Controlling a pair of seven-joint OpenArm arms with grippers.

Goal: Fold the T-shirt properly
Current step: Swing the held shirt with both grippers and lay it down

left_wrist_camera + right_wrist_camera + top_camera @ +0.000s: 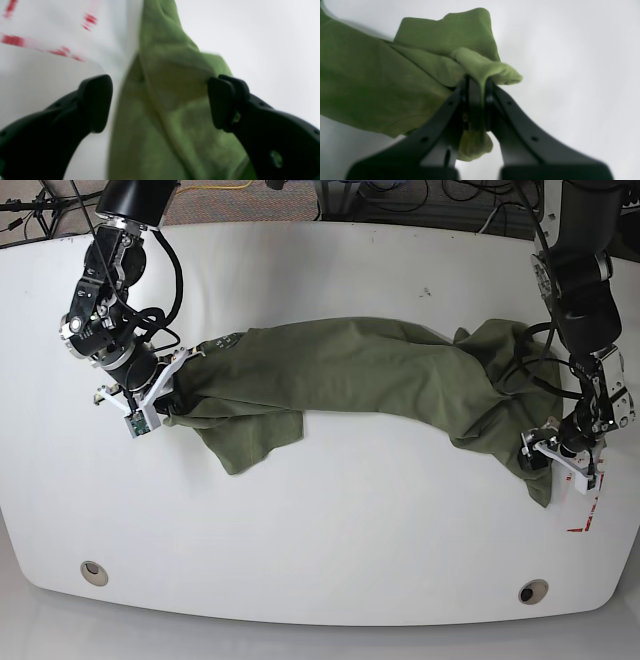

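The olive-green T-shirt (pixel 350 370) lies bunched and stretched in a long band across the white table (pixel 320 560). My right gripper (pixel 170 405), on the left in the base view, is shut on a fold of the T-shirt (pixel 480 65) at that end; cloth sticks out past its fingertips (pixel 476 82). My left gripper (pixel 548 458) is at the other end, low over the crumpled cloth. In the left wrist view it is open (pixel 160 102), with a ridge of the T-shirt (pixel 170 82) between its fingers; one finger (pixel 222 102) touches the cloth's edge.
Red tape marks lie on the table beside my left gripper (pixel 583 525) and show in the left wrist view (pixel 15 41). Two round holes sit near the table's front edge (pixel 93 571) (pixel 532 591). Cables run behind the table's back edge (pixel 400 195).
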